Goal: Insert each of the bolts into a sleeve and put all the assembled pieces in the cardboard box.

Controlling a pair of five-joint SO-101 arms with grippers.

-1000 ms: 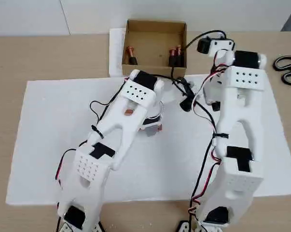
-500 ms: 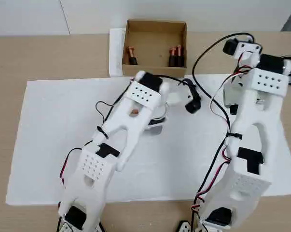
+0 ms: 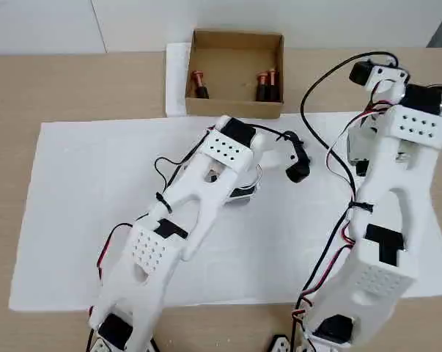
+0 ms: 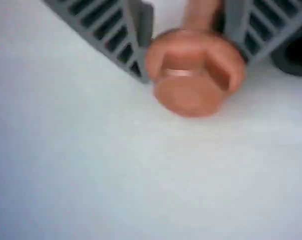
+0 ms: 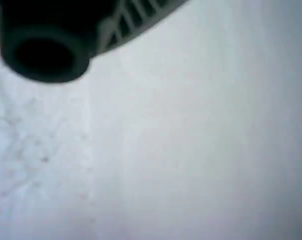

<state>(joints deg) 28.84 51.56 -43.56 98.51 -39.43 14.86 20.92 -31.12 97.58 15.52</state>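
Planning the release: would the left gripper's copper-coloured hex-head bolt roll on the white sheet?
Probably not far: the copper-coloured hex-head bolt has flat facets that should check rolling. It looks rigid; the grey ribbed fingers likely grip firmly.

The sheet [image 3: 81,205] left of the left arm [image 3: 188,213] lies open, as does the strip between the two arms near their bases. Toward the box [image 3: 237,110], a black camera [image 3: 297,169] and its cable [image 3: 275,133] hang between the arms, in the way. Inside the box, pieces [image 3: 265,84] stand near the left and right walls; the floor between them is bare. The right arm [image 3: 389,205] covers the sheet's right side.
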